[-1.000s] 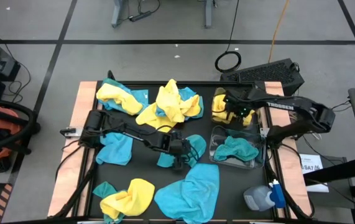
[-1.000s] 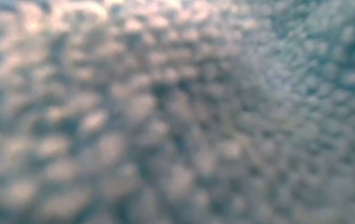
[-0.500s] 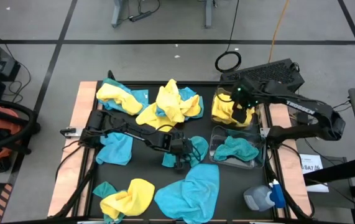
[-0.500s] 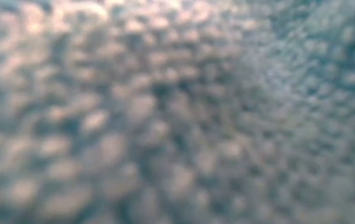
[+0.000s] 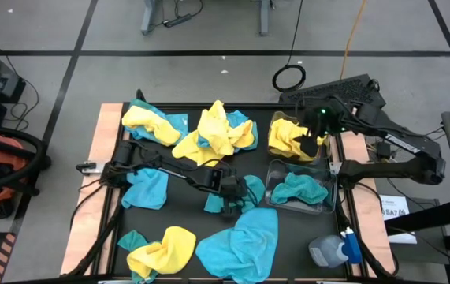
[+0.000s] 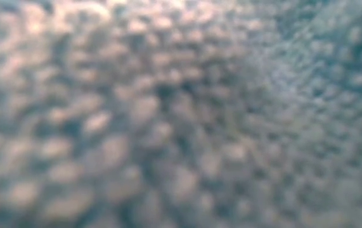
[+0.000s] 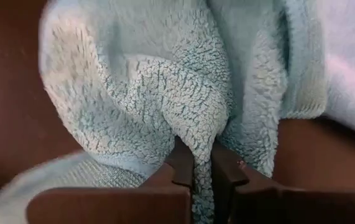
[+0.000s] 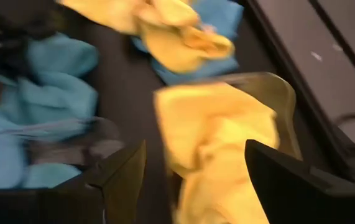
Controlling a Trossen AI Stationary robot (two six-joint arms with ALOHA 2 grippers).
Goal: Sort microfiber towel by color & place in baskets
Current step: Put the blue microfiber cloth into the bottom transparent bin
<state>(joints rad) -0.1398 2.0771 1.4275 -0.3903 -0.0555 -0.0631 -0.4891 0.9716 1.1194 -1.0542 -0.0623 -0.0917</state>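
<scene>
Low view blurred; left hand (image 7: 202,171) pinches teal towel (image 7: 183,106) fold.

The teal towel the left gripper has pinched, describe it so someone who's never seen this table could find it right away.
Start at the black table and find the two clear bins on its right side. Just left of the nearer bin, which holds a teal cloth, the left gripper is shut on a fold of a teal towel near the table's middle. It is the only loose towel with gripper fingers clamped on it.

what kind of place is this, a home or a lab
Likely a robotics lab or workshop: a black work table on a taped grey floor, loose cables, and a bulky black box beside the table.
</scene>
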